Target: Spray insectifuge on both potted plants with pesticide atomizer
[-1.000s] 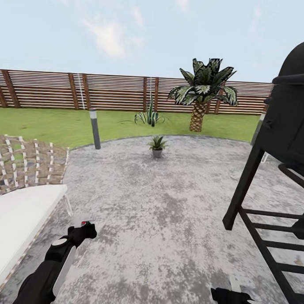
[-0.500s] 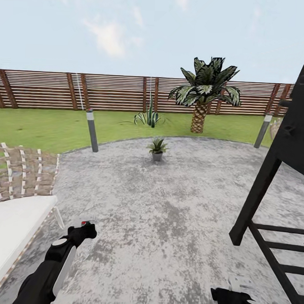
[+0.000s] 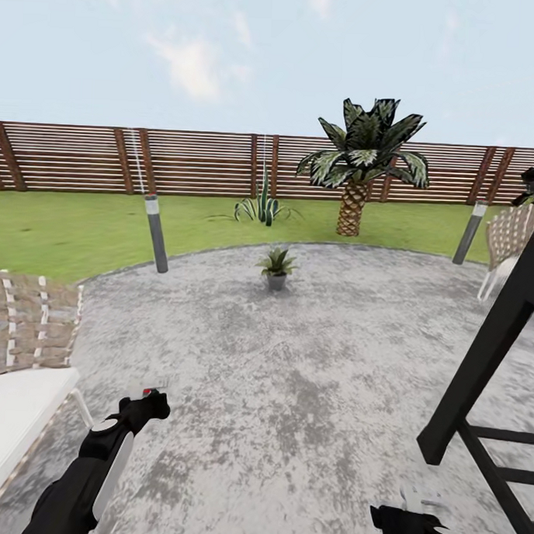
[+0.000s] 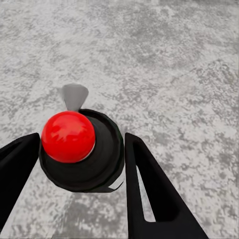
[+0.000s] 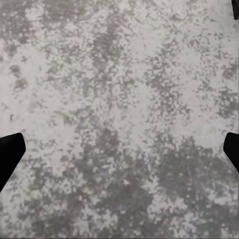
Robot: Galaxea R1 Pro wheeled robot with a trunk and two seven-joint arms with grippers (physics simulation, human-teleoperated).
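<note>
The left gripper (image 4: 82,164) is clamping the dark, red-capped pesticide atomizer (image 4: 82,152), its long axis running along the fingers, grey nozzle facing the grey stone patio (image 3: 294,361). A small green potted plant (image 3: 276,265) is sitting upright in its grey pot mid-patio. The right gripper (image 5: 119,149) is hanging spread wide, empty.

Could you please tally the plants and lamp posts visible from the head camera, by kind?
Potted plant: 1
Palm: 1
Agave: 1
Other leafy plant: 1
Lamp posts: 2
Total: 6
</note>
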